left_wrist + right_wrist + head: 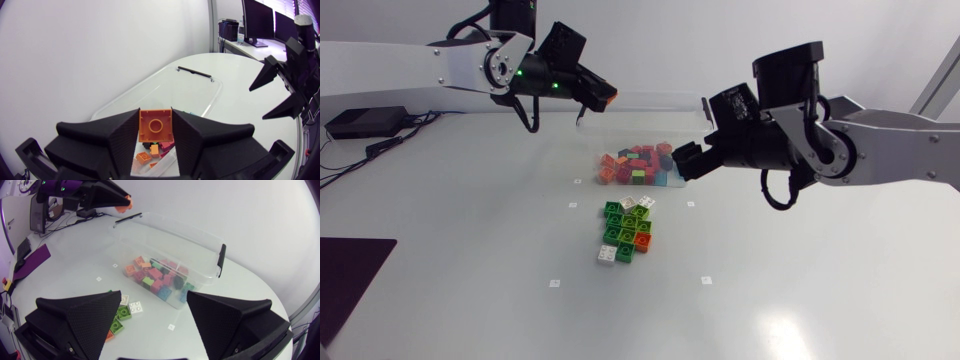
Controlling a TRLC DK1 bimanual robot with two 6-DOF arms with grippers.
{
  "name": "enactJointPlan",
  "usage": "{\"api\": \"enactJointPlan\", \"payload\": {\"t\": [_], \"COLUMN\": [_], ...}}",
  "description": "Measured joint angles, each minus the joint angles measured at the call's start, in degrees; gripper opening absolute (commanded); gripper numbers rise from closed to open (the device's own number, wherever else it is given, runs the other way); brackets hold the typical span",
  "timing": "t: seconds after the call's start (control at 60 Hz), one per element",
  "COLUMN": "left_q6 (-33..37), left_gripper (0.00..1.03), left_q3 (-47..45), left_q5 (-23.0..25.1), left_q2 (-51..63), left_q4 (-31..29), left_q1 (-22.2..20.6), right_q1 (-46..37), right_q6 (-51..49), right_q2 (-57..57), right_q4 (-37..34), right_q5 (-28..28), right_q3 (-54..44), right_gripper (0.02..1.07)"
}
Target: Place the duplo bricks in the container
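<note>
Left gripper (601, 98) is clamped on an orange duplo brick (156, 126): both fingers are against its sides, hollow underside towards the wrist camera. It hangs above the clear container (665, 108), over the far corner on the left arm's side. In the left wrist view the open bin lies under and ahead of the fingers. The sorted bricks (638, 165), red, orange, green and blue, sit in the container's near end. The loose pile (627, 232), mostly green with a few white and one orange, is on the table (470, 250) just in front of the container, apart from it. Right gripper (682, 162) is spread wide with nothing between the fingers, beside the container's near corner on the right arm's side. From the right wrist view the pile's edge shows by its one finger (85, 317), with the container ahead.
</note>
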Motion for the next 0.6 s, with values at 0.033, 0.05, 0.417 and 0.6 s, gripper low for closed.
{"api": "enactJointPlan", "payload": {"t": [0.033, 0.05, 0.417, 0.6], "left_q6": [-0.17, -0.2, -2.51, -3.39], "left_gripper": [0.32, 0.33, 0.33, 0.34], "left_q3": [0.57, 0.7, 7.3, 11.43], "left_q5": [-0.17, -0.22, -4.33, -5.81], "left_q2": [0.72, 0.96, 8.74, 12.07], "left_q4": [0.11, 0.24, 2.34, 2.25], "left_q1": [-0.17, -0.26, -0.59, -1.36], "right_q1": [0.2, 0.31, 2.95, 5.05], "right_q6": [-0.07, -0.15, -1.88, -3.85], "right_q2": [0.0, 0.0, 1.33, 2.49], "right_q4": [0.02, 0.02, 0.02, -0.02], "right_q5": [-0.13, -0.11, -1.29, -1.64], "right_q3": [-0.7, -0.98, -4.72, -6.73], "right_gripper": [0.97, 0.97, 0.97, 0.97]}}
